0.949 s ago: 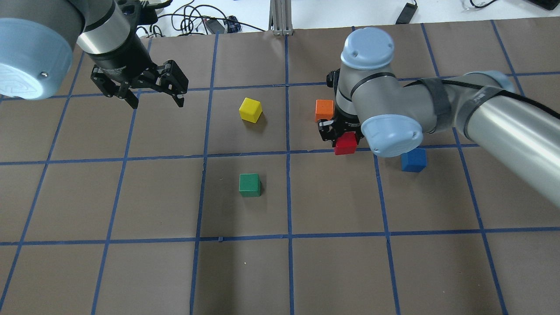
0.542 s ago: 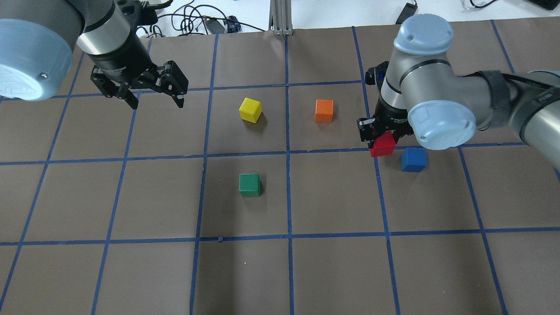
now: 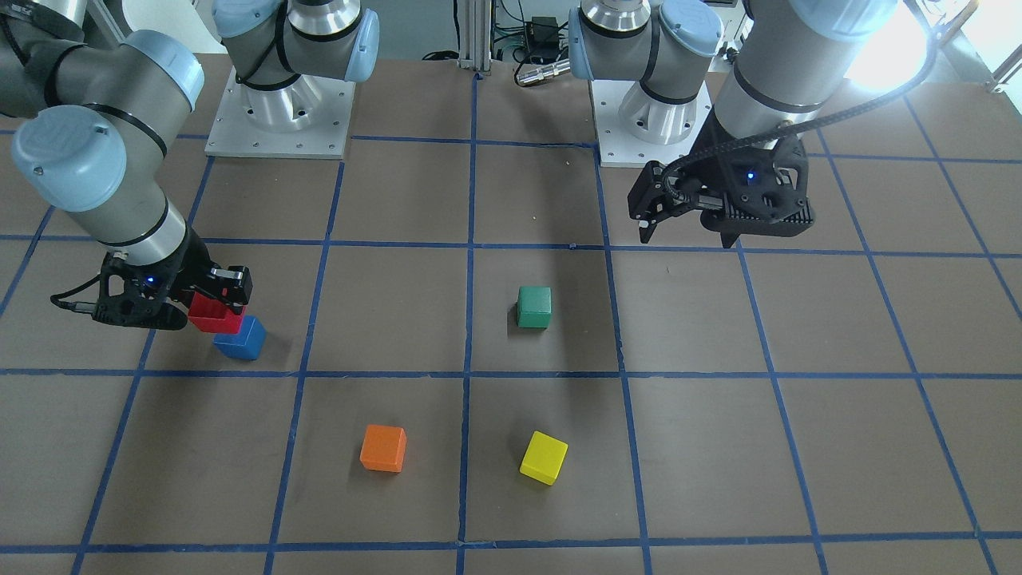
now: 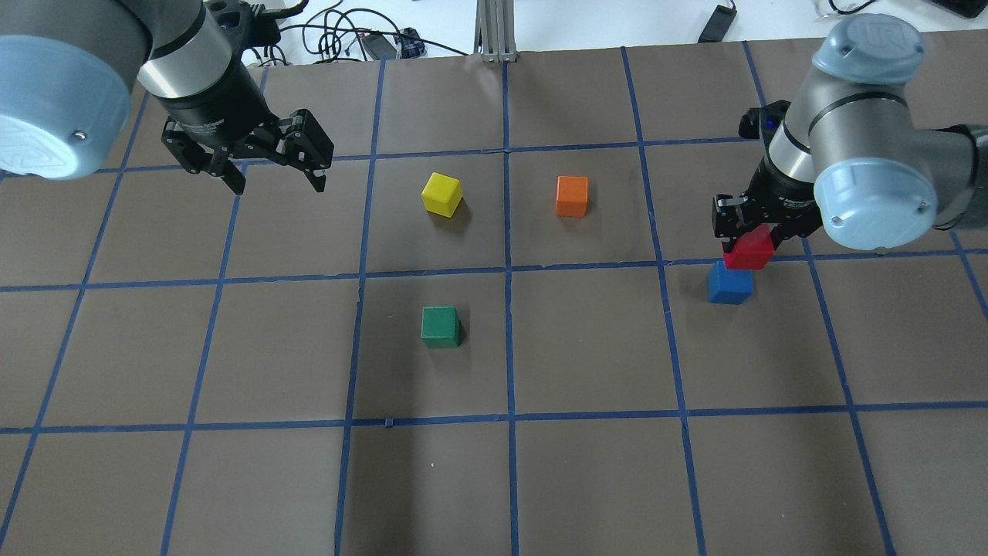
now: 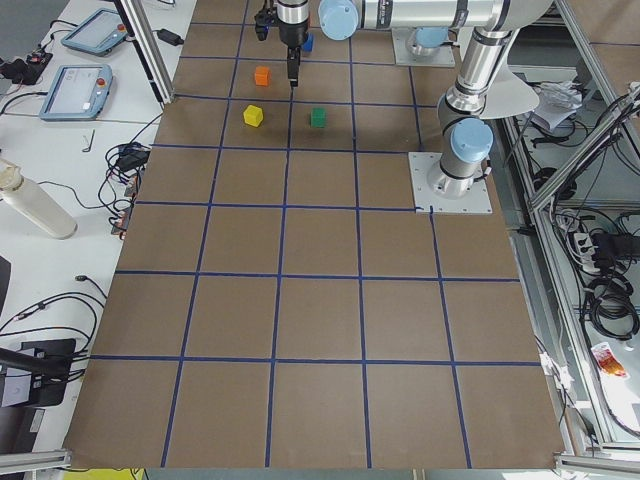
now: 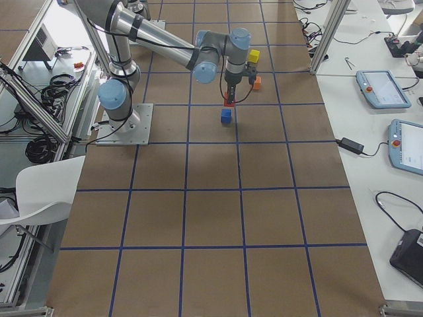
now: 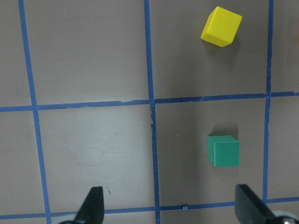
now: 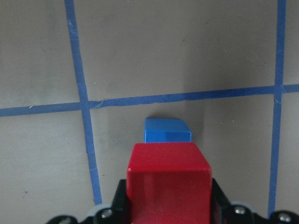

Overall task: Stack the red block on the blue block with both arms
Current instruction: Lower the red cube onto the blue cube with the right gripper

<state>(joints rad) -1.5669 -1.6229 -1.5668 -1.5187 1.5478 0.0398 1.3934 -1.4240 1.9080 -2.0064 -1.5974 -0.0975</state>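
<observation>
- Presently, right gripper [image 4: 749, 241]: jaws clamped on the red block [image 4: 748, 251], one finger on each side face; the arm comes in from the right edge of the overhead view.
- Red block: held off the table [image 4: 587, 479], above the blue block [image 4: 729, 284] and slightly to its far side as seen from overhead. The exterior right view shows a gap between the two cubes. In the right wrist view the blue block's top face shows just beyond the red one's front edge.
- Blue block: flat on the brown table, just below a blue tape line [image 4: 587, 267], about midway between two grid crossings.
- Left gripper [image 4: 278, 184]: jaws spread wide apart, holding nothing, hanging above the far left squares of the grid, well apart from every cube.
- Yellow block [image 4: 442, 194]: turned slightly against the grid, far centre.
- Orange block [image 4: 572, 195]: near the yellow one, one square to its right.
- Green block [image 4: 441, 327]: centre, in the square nearer than the yellow block.
</observation>
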